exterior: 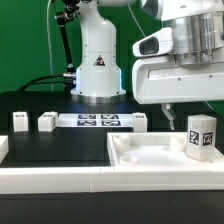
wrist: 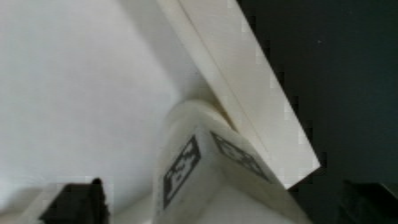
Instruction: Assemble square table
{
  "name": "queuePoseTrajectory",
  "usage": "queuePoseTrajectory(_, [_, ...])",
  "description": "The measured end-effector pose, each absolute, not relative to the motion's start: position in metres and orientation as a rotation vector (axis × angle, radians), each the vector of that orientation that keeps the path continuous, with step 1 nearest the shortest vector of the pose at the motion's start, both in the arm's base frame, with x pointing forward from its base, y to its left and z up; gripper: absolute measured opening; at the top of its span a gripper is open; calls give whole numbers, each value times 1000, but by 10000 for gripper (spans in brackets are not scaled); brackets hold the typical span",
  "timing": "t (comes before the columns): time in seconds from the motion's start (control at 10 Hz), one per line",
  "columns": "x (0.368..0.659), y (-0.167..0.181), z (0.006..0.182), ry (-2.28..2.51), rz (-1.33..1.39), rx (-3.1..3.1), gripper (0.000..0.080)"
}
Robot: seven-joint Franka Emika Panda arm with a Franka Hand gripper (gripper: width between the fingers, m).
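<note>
A: Wrist view first. How does the end effector stand?

B: Apart. One dark finger sits off to one side of the leg, with a clear strip of white between them. The other side is dark on dark and hard to make out. Nothing is clamped.

A: What does the leg look like?

B: It is a small white block, seen from above on one corner. Each of the two faces that show carries a black-and-white tag.

A: And where is it?

B: It stands on the tabletop, just beside the raised rim. Past the rim is the black counter.

A: Does the exterior view agree?

B: Yes. There the leg stands upright inside the tabletop, toward the exterior view's right, below the arm's white hand. The tabletop is a large white square tray with a low rim. It lies flat on the counter near the front, in that view's right half.

A: Any other parts?

B: Two other legs stand side by side on the counter at the exterior view's left, well apart from the tabletop. The marker board lies just beside them, farther back than the tabletop. A long low white wall runs along the front.
</note>
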State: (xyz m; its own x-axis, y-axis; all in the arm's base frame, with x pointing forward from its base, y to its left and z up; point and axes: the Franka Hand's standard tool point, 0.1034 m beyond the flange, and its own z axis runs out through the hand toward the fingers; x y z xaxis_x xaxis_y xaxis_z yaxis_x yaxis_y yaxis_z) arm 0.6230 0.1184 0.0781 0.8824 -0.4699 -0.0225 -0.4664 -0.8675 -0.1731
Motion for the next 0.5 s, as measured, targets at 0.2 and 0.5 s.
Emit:
queuePoseTrajectory(0.2, [621,121,78,426,-38,-2965,649])
queuePoseTrajectory(0.5, [621,123,81,35,-40,-3048,649])
